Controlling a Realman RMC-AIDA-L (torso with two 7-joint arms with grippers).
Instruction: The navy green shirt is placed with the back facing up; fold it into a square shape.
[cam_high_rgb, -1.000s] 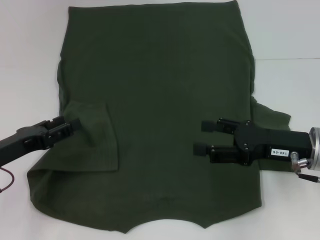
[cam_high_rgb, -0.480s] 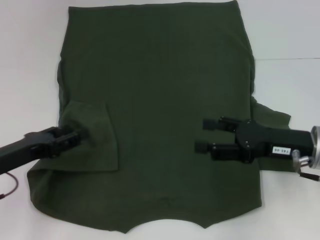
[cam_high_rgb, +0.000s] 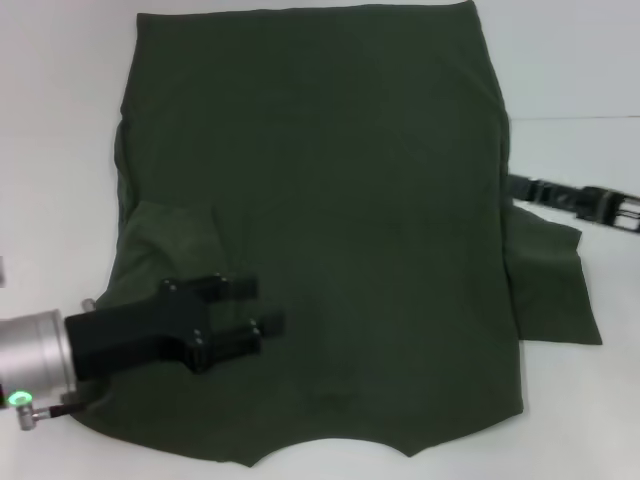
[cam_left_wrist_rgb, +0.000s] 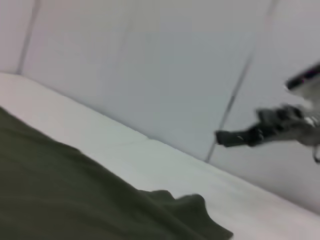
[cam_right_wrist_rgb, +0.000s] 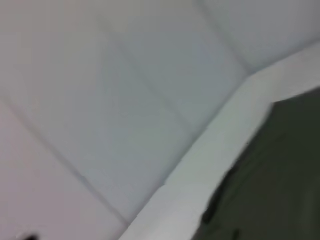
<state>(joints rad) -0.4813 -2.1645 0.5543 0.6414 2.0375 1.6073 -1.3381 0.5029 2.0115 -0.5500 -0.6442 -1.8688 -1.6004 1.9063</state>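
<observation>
Head view shows the navy green shirt (cam_high_rgb: 320, 220) spread flat across the white bench (cam_high_rgb: 60, 120), its left sleeve folded in onto the body and its right sleeve lying out to the side. My left claw (cam_high_rgb: 262, 305) hovers over the shirt's lower left part, fingers parted and grasping nothing. My right claw (cam_high_rgb: 520, 186) sits at the shirt's right edge; it is open and holds nothing.

Navy green shirt (cam_high_rgb: 330, 230): plain dark olive knit, spread flat on the white bench (cam_high_rgb: 60, 120), left sleeve folded inward onto the body, right sleeve lying outward, curved collar edge nearest the viewer.
</observation>
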